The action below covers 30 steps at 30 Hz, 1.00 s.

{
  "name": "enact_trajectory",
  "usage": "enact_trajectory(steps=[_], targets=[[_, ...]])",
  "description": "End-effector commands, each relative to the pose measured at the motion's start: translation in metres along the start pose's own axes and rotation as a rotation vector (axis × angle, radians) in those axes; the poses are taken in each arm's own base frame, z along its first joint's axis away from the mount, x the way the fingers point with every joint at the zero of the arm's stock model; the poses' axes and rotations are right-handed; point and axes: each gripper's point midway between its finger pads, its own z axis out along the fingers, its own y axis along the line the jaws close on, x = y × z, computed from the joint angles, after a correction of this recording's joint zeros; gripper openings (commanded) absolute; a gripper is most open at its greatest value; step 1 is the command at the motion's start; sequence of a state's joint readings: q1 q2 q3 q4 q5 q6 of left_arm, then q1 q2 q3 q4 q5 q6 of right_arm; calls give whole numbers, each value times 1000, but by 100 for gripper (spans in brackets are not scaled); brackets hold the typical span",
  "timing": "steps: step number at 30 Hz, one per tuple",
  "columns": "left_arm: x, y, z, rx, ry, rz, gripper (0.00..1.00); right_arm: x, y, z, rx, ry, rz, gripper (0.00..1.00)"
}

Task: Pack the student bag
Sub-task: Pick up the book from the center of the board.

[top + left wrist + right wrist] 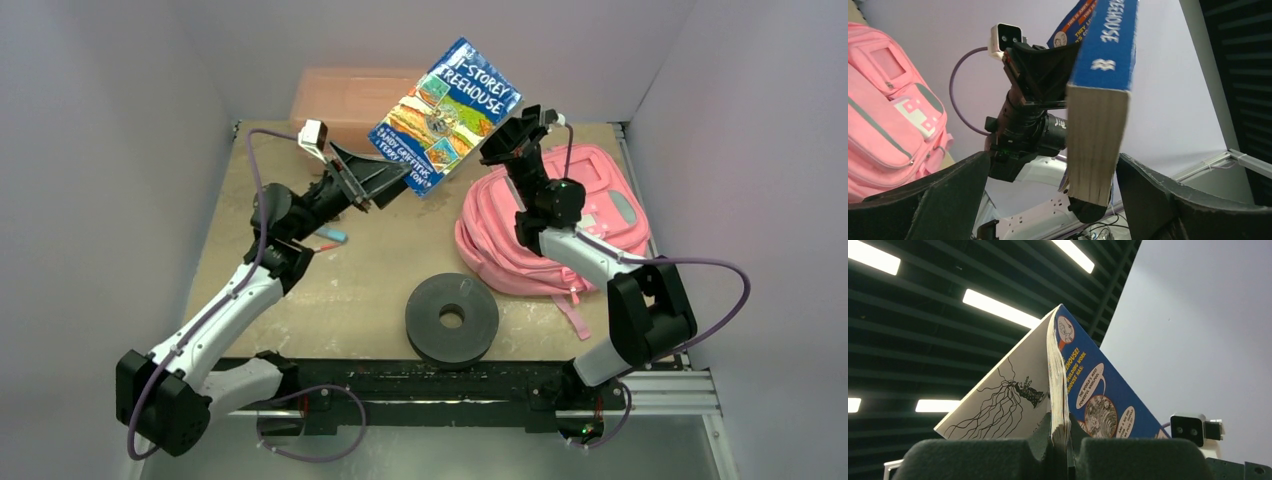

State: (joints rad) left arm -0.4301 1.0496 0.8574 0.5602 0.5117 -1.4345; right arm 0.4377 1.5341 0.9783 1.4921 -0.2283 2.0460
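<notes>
Brown tabletop (360, 262) carries the bag (497, 250), right under your right gripper (508, 132), which pinches the book (445, 115) aloft above the bag's far-left corner; your left gripper (388, 178), farther from the bag, stands spread astride the book's other end, untouching.

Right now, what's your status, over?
Right gripper shut on book, held high. Left gripper open, jaws either side of it, not touching. Pink student bag lying on table below, book not in. Black roll beside bag.
</notes>
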Motion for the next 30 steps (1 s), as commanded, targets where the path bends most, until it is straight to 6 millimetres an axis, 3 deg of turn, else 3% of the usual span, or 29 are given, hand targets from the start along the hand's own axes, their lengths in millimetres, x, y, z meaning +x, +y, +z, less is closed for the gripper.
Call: enact_trajectory(steps=[1,6,10,17,20,23,26,30], targets=[[-7,-74,14,235,-57,110,95,27,80,-3,-265,66,48,0],[-2,-88,17,287,-90,164,89,23,72,-14,-247,46,64,0],[-5,-77,17,257,-136,141,79,19,65,-20,-241,31,81,0],[-14,-66,26,251,-203,118,49,20,65,-27,-250,29,96,0],[-16,-69,30,283,-213,118,30,25,62,-33,-231,43,72,2],[-17,-65,30,259,-217,119,2,35,50,-39,-139,59,11,20],[-16,-57,22,182,-227,166,0,39,28,-55,-16,72,-65,48],[-20,-31,-7,-60,-265,244,0,42,-29,-85,279,133,-281,74]])
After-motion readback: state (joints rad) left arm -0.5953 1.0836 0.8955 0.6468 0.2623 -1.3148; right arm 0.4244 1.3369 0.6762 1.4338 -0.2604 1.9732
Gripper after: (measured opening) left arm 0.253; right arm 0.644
